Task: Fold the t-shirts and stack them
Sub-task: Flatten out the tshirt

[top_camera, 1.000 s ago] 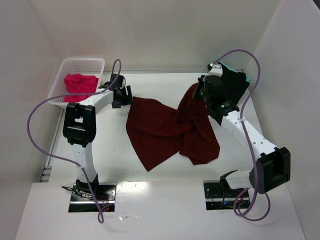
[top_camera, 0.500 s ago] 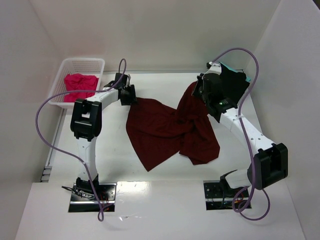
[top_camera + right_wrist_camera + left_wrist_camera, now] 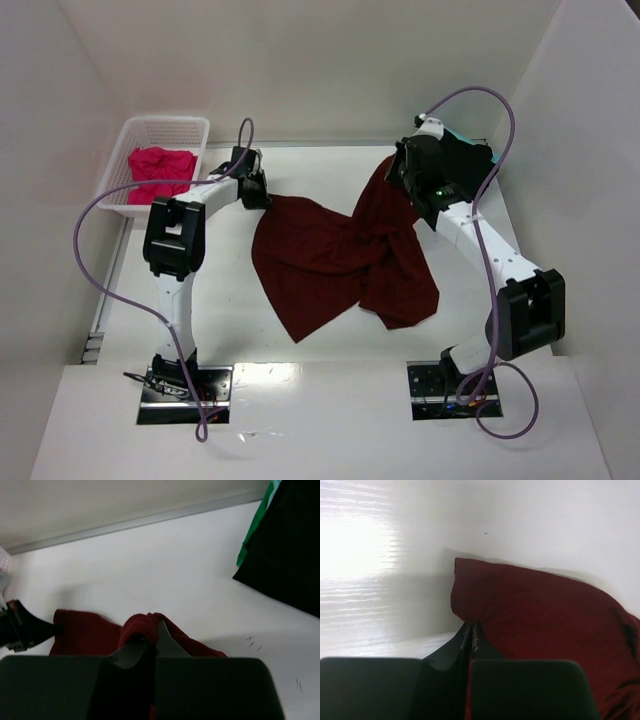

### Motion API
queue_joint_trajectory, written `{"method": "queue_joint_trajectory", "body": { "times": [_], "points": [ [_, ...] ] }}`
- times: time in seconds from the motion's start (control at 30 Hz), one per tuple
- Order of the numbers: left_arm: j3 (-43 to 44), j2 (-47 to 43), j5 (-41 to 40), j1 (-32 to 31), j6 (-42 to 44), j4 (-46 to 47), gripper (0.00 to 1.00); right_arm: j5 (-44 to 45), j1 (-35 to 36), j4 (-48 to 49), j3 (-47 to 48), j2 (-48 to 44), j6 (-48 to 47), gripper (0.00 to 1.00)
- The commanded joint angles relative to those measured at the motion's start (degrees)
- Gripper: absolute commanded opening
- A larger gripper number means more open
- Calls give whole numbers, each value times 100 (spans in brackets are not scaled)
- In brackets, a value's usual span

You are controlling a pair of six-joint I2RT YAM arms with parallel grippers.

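Left jaws gone from wide to shut on a corner of the maroon t-shirt (image 3: 330, 262)
Left gripper (image 3: 471, 630) and right gripper (image 3: 150, 640) both clamp its cloth, shirt crumpled on the table (image 3: 225, 300) between them; spreading step in hand, next likely calls for drawing corners apart, flat

Five t-shirts (image 3: 320, 265), one basket (image 3: 168, 128), two arms (image 3: 172, 240)

right gripper (image 3: 150, 641): jaws pinched on raised fold of maroon t-shirt (image 3: 90, 635) | left gripper (image 3: 24, 628) at its far-left corner | black t-shirt (image 3: 292, 555) top right, teal t-shirt (image 3: 254, 527) edge beside it | white table (image 3: 150, 570)
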Motion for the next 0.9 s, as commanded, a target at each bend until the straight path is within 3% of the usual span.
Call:
{"method": "queue_joint_trajectory", "body": {
  "times": [0.0,0.2,0.4,0.73,0.87],
  "points": [
    [64,-476,-524,44,34,35,0,159,-188,261,804,21,45,0],
    [918,-1630,-881,175,330,-320,0,159,-408,131,2073,21,-267,0],
    [1611,-3143,-1110,176,693,-813,0,486,-408,131,2210,-748,-560,0],
    [777,-6304,-1738,176,772,-760,0,308,-461,-366,1821,-2979,-485,0],
    [679,-6908,-1930,176,825,-1197,0,390,-461,-963,2181,-3510,-377,0]
  ]
}}
